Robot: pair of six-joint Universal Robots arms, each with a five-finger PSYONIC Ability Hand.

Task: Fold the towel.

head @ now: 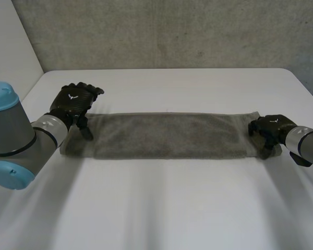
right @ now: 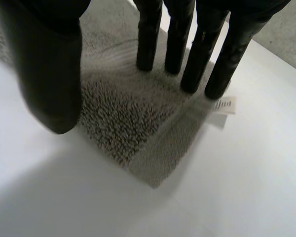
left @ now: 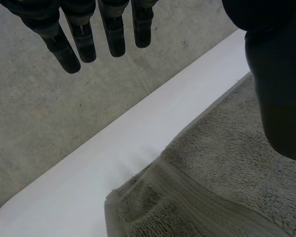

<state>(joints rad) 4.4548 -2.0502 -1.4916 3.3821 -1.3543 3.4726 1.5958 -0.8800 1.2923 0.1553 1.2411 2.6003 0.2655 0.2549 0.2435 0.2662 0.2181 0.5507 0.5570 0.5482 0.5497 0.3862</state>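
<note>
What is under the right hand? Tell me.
A corner of the towel on the table, with a white label sticking out beside the right hand. Its straight fingers hide the cloth right beneath them.

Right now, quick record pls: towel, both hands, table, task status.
towel: grey terry towel, lying flat as a long strip across the table
label: small white tag at the towel corner by the right hand's fingertips
left hand: open, at the towel's left end, fingers straight, nothing gripped
right hand: open, fingers straight over the right-end corner
table: white table
status: no grasp yet
</note>
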